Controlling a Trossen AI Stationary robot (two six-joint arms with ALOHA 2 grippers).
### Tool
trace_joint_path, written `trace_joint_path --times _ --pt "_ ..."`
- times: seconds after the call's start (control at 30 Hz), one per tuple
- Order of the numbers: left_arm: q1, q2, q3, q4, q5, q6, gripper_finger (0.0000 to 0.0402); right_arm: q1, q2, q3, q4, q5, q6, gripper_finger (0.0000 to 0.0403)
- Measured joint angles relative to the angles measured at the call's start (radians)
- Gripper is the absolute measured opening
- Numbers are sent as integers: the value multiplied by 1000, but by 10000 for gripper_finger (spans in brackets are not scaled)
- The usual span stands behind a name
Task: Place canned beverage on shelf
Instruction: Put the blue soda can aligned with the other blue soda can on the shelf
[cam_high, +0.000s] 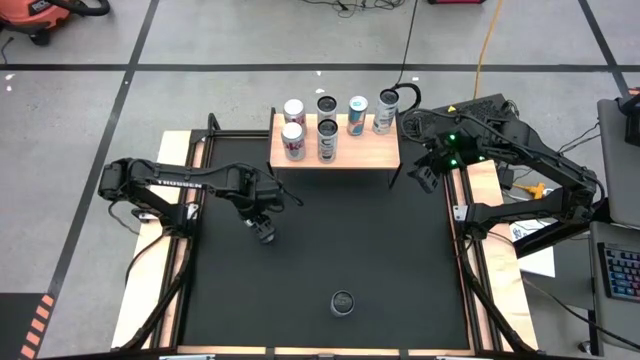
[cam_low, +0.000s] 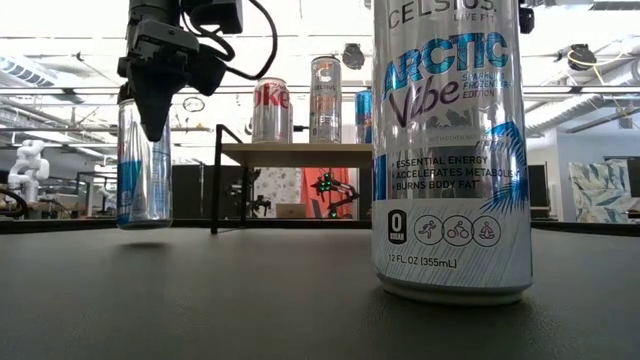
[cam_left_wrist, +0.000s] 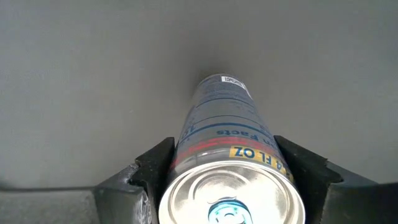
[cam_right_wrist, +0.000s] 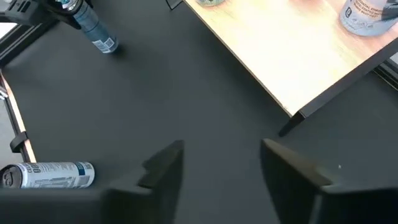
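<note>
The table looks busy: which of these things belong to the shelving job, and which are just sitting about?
Part of the job:
- blue can gripped in the left claw
- wooden shelf
- six cans on the shelf
- Celsius can waiting on the mat

Just about:
- right claw, open, idle beside the shelf
- orange cable on the floor

High view looks straight down over the whole tabletop (cam_high: 320, 250). Low view sits at surface level, close against a Celsius can (cam_low: 452, 150), facing the shelf (cam_low: 300, 152). Both wrist views angle down; the right's shares that shelf (cam_right_wrist: 292, 50).
</note>
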Motion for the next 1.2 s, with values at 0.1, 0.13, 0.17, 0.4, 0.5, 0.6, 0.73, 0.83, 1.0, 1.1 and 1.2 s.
trace_joint_path --times 0.1,0.13,0.17,0.4,0.5,0.6,0.73,0.83,1.0,1.1,1.2 --pt "0 0 0 0 0 0 221 0 0 0 6 0 -26 251" --pt "0 0 0 1 0 0 221 0 0 0 6 1 -36 266" --pt "0 0 0 5 0 1 222 0 0 0 6 3 -38 280" --pt "0 0 1 27 0 21 222 0 0 0 8 5 -42 324" --pt "0 0 1 27 4 18 222 0 0 0 35 6 -42 326" --pt "0 0 1 29 9 -6 222 0 0 0 68 8 -45 326" --pt "2 0 1 62 24 -60 222 0 8 0 130 29 -53 326" --pt "2 0 1 86 78 -74 222 0 30 0 141 35 -111 326" --pt "1 0 1 98 123 -87 222 0 91 0 148 31 -203 325" --pt "1 2 1 99 122 -85 222 0 127 0 148 29 -186 325" --pt "1 6 1 100 120 -87 222 0 160 0 149 28 -172 325"
